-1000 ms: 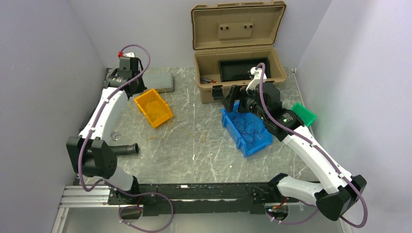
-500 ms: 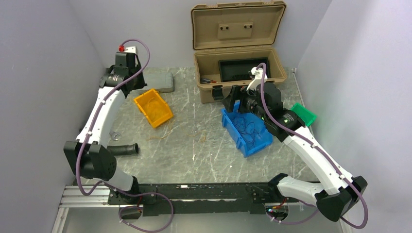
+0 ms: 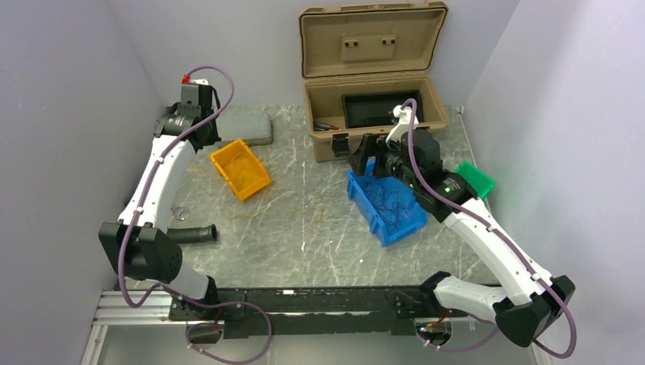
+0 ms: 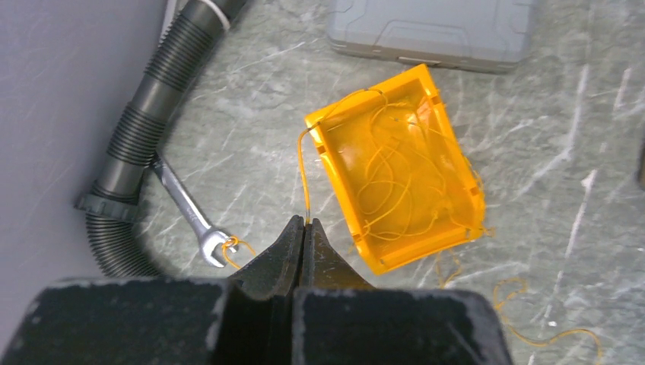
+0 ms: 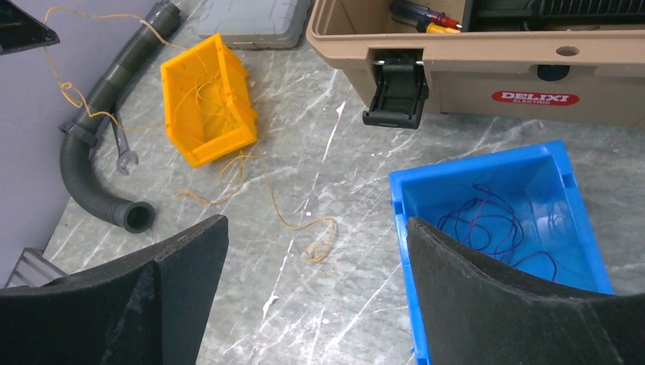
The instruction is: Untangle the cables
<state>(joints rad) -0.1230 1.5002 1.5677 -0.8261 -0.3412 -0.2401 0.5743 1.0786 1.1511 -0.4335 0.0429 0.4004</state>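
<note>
On the veined grey stone surface (image 3: pixel 304 247), the cables are lying in two plastic bins and loose between them. They are hair-thin and limp, curling in slack loops. The orange cables (image 4: pixel 388 171) are coiling inside the yellow bin (image 4: pixel 426 247), a glossy, tapered tub. One strand is climbing over its left rim and running straight to the left end effector (image 4: pixel 305 226), whose black fingers are pinching together on it. More orange strands (image 5: pixel 258 179) are trailing from that bin across the surface, ending in a small bunch of loops. The blue and dark cables (image 5: pixel 487 220) are sitting tangled on the floor of the blue bin (image 5: pixel 479 162). The right end effector (image 5: pixel 316 224) is hanging near that bin's far end with its matte black fingers spread wide, gripping nothing. Behind, a tan hard-shell toolbox (image 3: pixel 380 138) is standing open, with screwdrivers (image 5: pixel 418 15) and a black tray (image 3: pixel 365 106) showing inside. A ribbed black hose (image 4: pixel 144 129) is curving along the wall, a steel wrench (image 4: pixel 186 213) is lying just beside it, and a flat grey case (image 4: pixel 430 30) is resting beyond the yellow bin.
</note>
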